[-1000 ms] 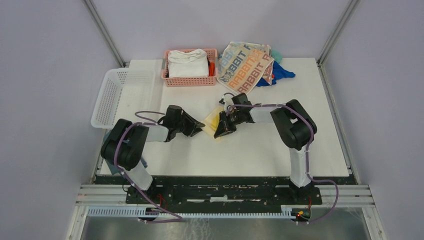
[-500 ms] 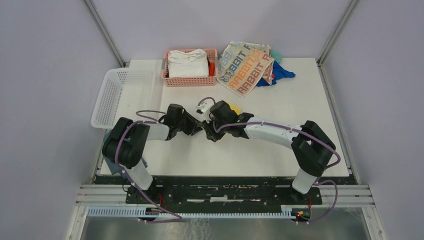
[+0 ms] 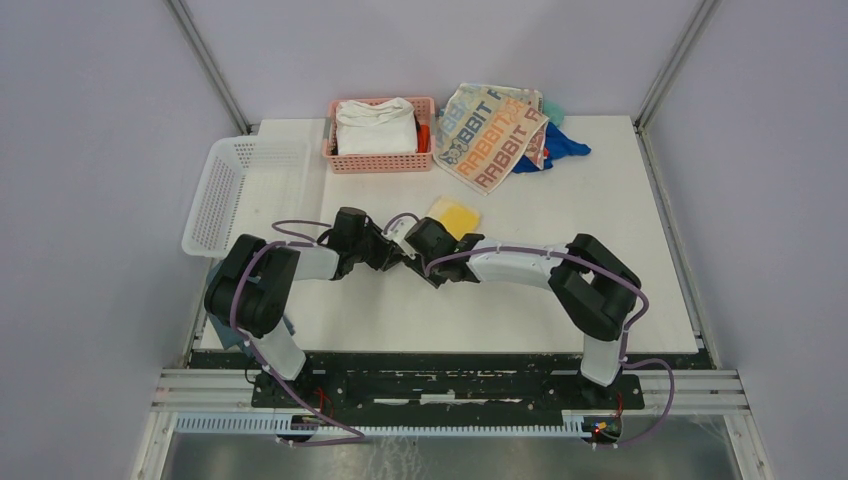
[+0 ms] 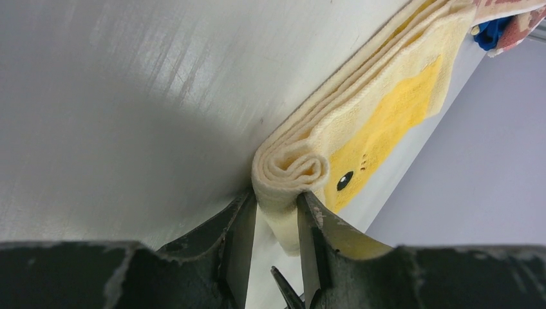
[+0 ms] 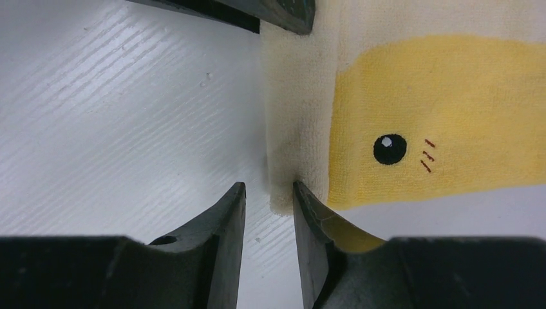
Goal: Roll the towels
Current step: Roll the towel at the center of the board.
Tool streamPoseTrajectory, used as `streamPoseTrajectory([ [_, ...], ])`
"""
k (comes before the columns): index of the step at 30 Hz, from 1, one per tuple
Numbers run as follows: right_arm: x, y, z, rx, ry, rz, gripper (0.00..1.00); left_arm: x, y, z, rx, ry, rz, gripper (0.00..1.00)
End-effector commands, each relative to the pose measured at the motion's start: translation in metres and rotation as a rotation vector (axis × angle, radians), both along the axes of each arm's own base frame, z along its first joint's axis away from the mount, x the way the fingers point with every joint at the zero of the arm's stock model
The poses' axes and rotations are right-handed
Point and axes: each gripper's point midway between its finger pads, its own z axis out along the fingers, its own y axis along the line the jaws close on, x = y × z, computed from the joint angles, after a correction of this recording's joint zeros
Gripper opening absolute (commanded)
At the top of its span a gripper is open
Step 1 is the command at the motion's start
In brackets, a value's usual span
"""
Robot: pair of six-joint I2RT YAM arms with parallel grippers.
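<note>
Yellow towel point(image 3: 452, 214) lay mid-frame with barely one curl rolled, left gripper point(image 4: 277, 212) pinched tight on that curl, right gripper point(image 5: 269, 193) part open round its corner, grip unclear, RABBIT towel point(image 3: 492, 135) unrolled upper centre.

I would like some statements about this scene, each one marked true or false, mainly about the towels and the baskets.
The left claw pinches the curled end of the yellow towel. True.
The yellow towel is fully rolled. False: only one end is curled; the rest lies flat.
The pink basket holds the RABBIT towel. False: it holds a white folded cloth; the RABBIT towel lies on the table beside it.
A blue cloth peeks out beside the RABBIT towel. True.
</note>
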Motion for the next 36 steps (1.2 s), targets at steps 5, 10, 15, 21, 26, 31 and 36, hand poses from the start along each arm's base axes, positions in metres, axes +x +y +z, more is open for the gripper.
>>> streamPoseTrajectory([
  [5,0.014,0.013,0.032,0.014,-0.107,0.019,0.42,-0.041,0.038,-0.057,0.233,0.186,0.017,0.40],
  [10,0.014,0.015,0.041,0.009,-0.138,0.035,0.44,-0.040,0.038,-0.056,0.239,0.181,0.020,0.40],
  [15,0.015,0.013,0.040,-0.015,-0.152,0.029,0.45,-0.040,0.038,-0.055,0.241,0.180,0.014,0.40],
  [21,0.016,0.012,0.042,-0.024,-0.171,0.032,0.46,-0.040,0.038,-0.054,0.243,0.177,0.017,0.40],
  [26,0.014,0.011,0.029,-0.056,-0.149,0.035,0.46,-0.039,0.038,-0.054,0.244,0.176,0.017,0.40],
  [31,0.013,0.004,0.007,-0.124,-0.123,0.041,0.46,-0.040,0.038,-0.054,0.245,0.176,0.017,0.40],
  [36,0.007,-0.005,-0.020,-0.197,-0.073,0.050,0.47,-0.039,0.038,-0.053,0.245,0.174,0.018,0.41],
])
